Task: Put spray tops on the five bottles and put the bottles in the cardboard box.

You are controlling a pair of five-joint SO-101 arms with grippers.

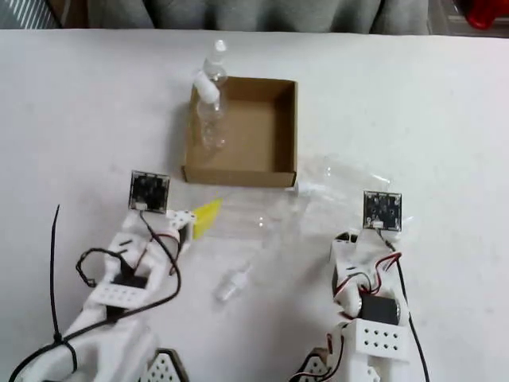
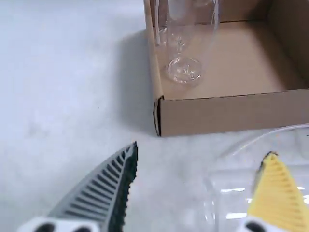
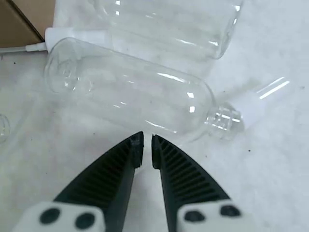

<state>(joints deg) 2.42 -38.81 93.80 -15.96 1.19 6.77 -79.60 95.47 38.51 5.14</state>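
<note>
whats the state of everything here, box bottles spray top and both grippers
cardboard box: open, two bottles inside
bottles in the box: upright, spray tops on
nearer bottle: on its side on the table
farther bottle: on its side on the table
loose spray top: lying on the table, on no bottle
left gripper: open
right gripper: shut, empty

Your high camera hangs over the table [image 1: 445, 119] and looks down from the arms' side: both arms rise from the near edge, and the cardboard box [image 1: 238, 173] sits toward the far edge. Your left wrist camera rides low and close, facing past the left gripper [image 2: 202, 151] at a corner of that box. These two views share the box and the two bottles inside it. Your right wrist camera looks steeply down past the right gripper [image 3: 147, 140], very near a lying bottle [image 3: 130, 96] on the table.
</note>
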